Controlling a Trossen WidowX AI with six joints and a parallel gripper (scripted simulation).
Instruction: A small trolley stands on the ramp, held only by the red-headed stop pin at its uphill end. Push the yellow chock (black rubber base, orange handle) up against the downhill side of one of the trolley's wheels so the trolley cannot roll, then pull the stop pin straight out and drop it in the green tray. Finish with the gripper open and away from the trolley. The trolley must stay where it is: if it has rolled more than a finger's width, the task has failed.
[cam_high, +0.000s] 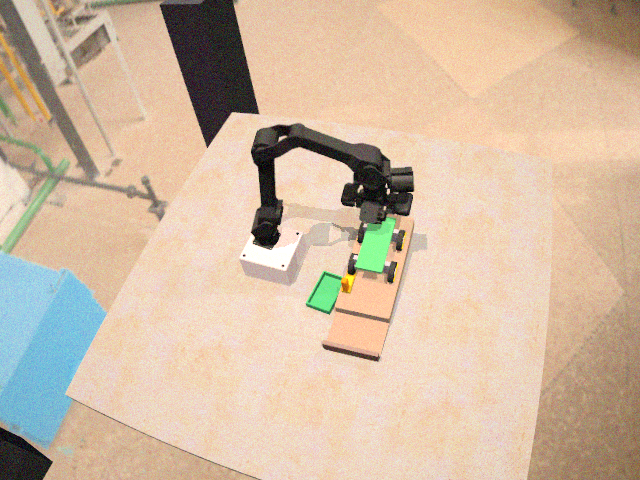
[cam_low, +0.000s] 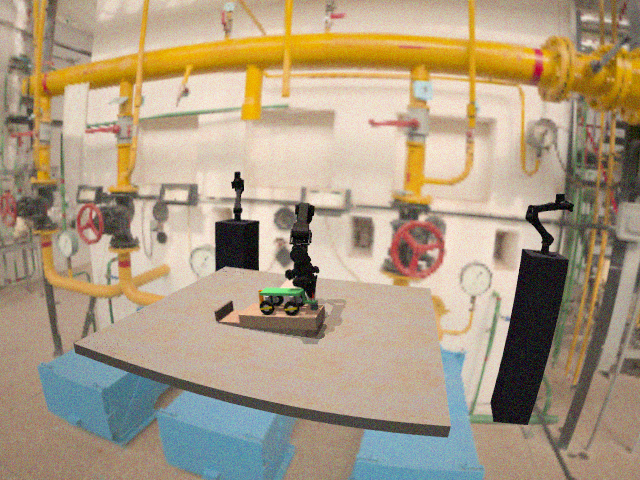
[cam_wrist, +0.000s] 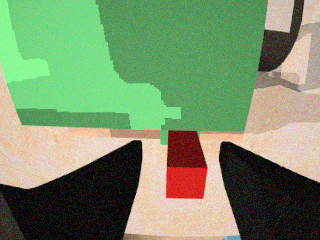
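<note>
The trolley with a green deck (cam_high: 377, 248) (cam_low: 281, 292) (cam_wrist: 200, 65) stands on the wooden ramp (cam_high: 367, 297) (cam_low: 281, 323). The yellow chock (cam_high: 347, 283) sits on the ramp just downhill of the trolley's lower wheel on the tray side; whether it touches is too small to tell. The red pin head (cam_wrist: 185, 182) stands at the uphill end. My gripper (cam_wrist: 180, 150) is partly open above the uphill end, its fingers either side of the pin head with gaps on both sides. The green tray (cam_high: 325, 293) lies beside the ramp. The top view of the pin is hidden by the gripper.
The white arm base (cam_high: 271, 260) stands on the tabletop on the tray side of the ramp. The ramp's low end has a raised stop lip (cam_low: 223, 311). The trolley deck's uphill edge is close to the fingers in the wrist view.
</note>
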